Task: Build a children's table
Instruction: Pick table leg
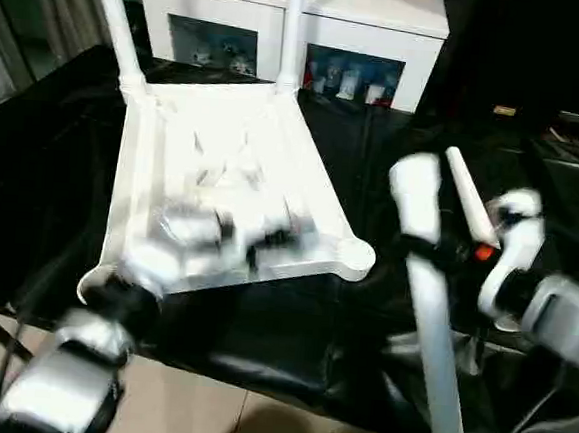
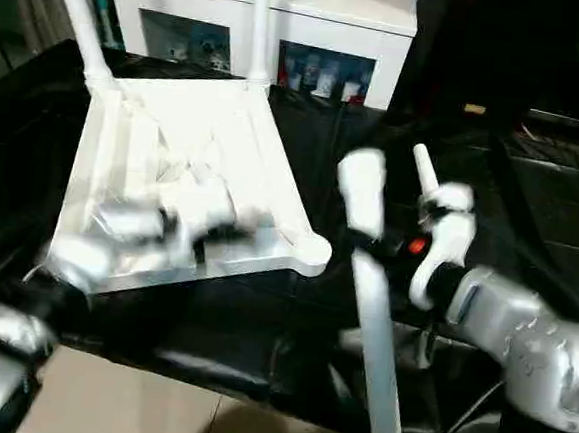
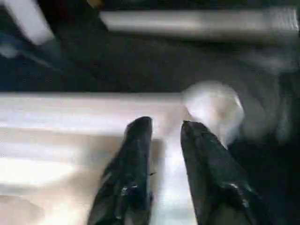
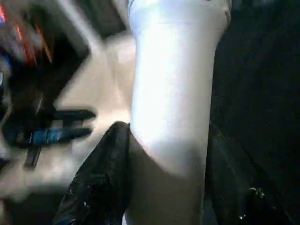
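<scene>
The tabletop (image 1: 227,187) lies ribbed side up on the black-covered work table (image 1: 59,208); two legs stand in its far corner sockets, and the near sockets (image 1: 355,254) look empty, so I judge the job half done. My right gripper (image 4: 164,154) is clamped on a third leg (image 1: 432,318), a smooth, glossy white tapered tube, beside the tabletop's near corner. My left gripper (image 3: 164,154) hovers over the tabletop's near rim, fingers slightly apart, seemingly holding nothing.

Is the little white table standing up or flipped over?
Flipped over. The table lies top-down on the black cover, ribbed underside up, with two legs sticking up from its far corners.
</scene>
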Tool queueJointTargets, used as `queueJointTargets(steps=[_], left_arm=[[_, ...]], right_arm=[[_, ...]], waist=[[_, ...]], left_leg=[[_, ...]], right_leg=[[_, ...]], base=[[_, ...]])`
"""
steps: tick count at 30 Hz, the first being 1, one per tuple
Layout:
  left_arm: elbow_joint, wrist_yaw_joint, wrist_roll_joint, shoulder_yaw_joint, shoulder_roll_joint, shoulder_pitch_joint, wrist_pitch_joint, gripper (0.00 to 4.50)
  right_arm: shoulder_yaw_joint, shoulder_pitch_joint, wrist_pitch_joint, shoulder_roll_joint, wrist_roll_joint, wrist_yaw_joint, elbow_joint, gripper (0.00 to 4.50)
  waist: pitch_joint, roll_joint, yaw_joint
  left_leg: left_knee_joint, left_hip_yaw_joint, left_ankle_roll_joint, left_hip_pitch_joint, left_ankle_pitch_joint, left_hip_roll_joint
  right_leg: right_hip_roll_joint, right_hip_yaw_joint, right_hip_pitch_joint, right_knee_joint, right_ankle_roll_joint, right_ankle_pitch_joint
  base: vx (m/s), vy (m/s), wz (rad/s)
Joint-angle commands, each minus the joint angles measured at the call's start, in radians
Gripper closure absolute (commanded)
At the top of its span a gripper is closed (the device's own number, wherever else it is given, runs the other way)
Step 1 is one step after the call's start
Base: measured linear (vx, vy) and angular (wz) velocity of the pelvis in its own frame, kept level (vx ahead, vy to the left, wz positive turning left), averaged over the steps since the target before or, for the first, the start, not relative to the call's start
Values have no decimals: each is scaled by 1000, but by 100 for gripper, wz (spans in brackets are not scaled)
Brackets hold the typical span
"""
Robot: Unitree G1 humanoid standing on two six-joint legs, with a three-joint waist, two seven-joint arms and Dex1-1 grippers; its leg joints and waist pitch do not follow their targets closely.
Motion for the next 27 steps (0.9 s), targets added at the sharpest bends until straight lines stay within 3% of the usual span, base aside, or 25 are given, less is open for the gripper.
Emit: queueJointTargets(steps=[1,2,3,4,5,6,7,8,10,11,14,16,17,19,20,21,25,27], left_arm=[[-32,5,-71,51,-11,-11,57,315],[-88,4,-149,107,-31,-7,141,315],[-151,-2,-216,139,-54,4,218,315],[-185,-5,-255,154,-66,10,257,315],[-235,14,-314,174,-95,12,318,315],[-273,40,-361,190,-123,12,364,315],[-298,79,-395,202,-155,7,388,315],[-298,79,-395,202,-155,7,388,315],[-290,107,-362,185,-171,5,368,315],[-263,141,-281,142,-187,7,308,315],[-239,175,-147,49,-199,36,231,315],[-254,161,-95,-12,-184,56,218,298],[-241,173,-17,-93,-152,68,169,280],[-225,196,17,-130,-138,77,150,277],[-218,202,23,-140,-134,83,148,260],[-221,196,12,-137,-136,89,160,260],[-262,159,-12,-117,-137,116,203,230],[-297,115,-75,-94,-141,135,247,216]], right_arm=[[-83,-48,-46,28,30,-69,37,264],[-164,-111,-107,79,44,-158,91,264],[-209,-147,-158,107,47,-215,124,264],[-228,-163,-185,118,48,-242,141,265],[-238,-174,-243,132,32,-272,161,265],[-244,-182,-299,146,15,-293,178,265],[-250,-191,-359,168,3,-308,192,265],[-250,-191,-359,168,3,-308,192,265],[-252,-199,-414,195,-6,-317,202,265],[-269,-216,-468,244,7,-340,214,265],[-311,-273,-584,340,23,-401,269,265],[-323,-293,-616,360,29,-421,297,265],[-336,-314,-645,378,67,-432,319,265],[-330,-324,-657,386,82,-433,334,266],[-316,-328,-667,387,76,-427,339,266],[-306,-330,-674,389,69,-425,340,266],[-301,-341,-700,393,65,-426,350,267],[-297,-342,-710,383,59,-425,362,267]], waist=[[-65,2,1],[-66,6,1],[-68,7,-1],[-67,8,0],[-70,3,4],[-69,8,8],[-69,-2,5],[-70,1,6],[-71,-5,4],[-72,-7,2],[-77,-11,-8],[-74,-6,-12],[-74,-9,-12],[-72,1,-16],[-71,-4,-17],[-72,-2,-17],[-71,-12,-19],[-71,-7,-20]], left_leg=[[-52,0,9,-17,44,26],[-52,1,0,-15,41,27],[-51,4,-14,-14,47,30],[-51,2,-16,-17,48,29],[-48,8,-17,-13,62,30],[-43,13,10,-9,76,25],[-42,15,18,-15,83,26],[-40,11,41,-27,97,22],[-39,11,75,-32,124,19],[-38,9,97,-34,138,19],[-36,7,110,-34,177,20],[-36,9,114,-32,181,20],[-37,8,119,-33,170,20],[-39,8,108,-31,143,21],[-40,9,96,-31,137,21],[-41,9,84,-32,137,21],[-42,11,79,-34,124,20],[-41,13,79,-33,123,18]], right_leg=[[-73,65,69,-49,-237,153],[-74,65,67,-48,-241,145],[-80,66,64,-43,-262,151],[-79,64,62,-45,-266,143],[-74,63,60,-41,-279,172],[-65,63,53,-42,-286,211],[-65,64,57,-37,-292,238],[-67,60,65,-36,-293,249],[-65,60,69,-38,-266,242],[-64,59,69,-42,-237,227],[-64,58,65,-37,-195,227],[-63,59,58,-38,-197,225],[-62,58,59,-41,-190,213],[-61,60,57,-41,-173,189],[-60,60,59,-42,-170,191],[-62,59,60,-40,-175,198],[-64,60,60,-39,-189,196],[-63,61,58,-38,-194,190]], base=[[0,0,0],[0,0,0],[0,0,0],[0,0,0],[0,0,0],[0,0,0],[0,0,0],[0,0,0],[0,0,0],[0,0,0],[0,0,0],[0,0,0],[0,0,0],[0,0,0],[0,0,0],[0,0,0],[0,0,0],[0,0,0]])
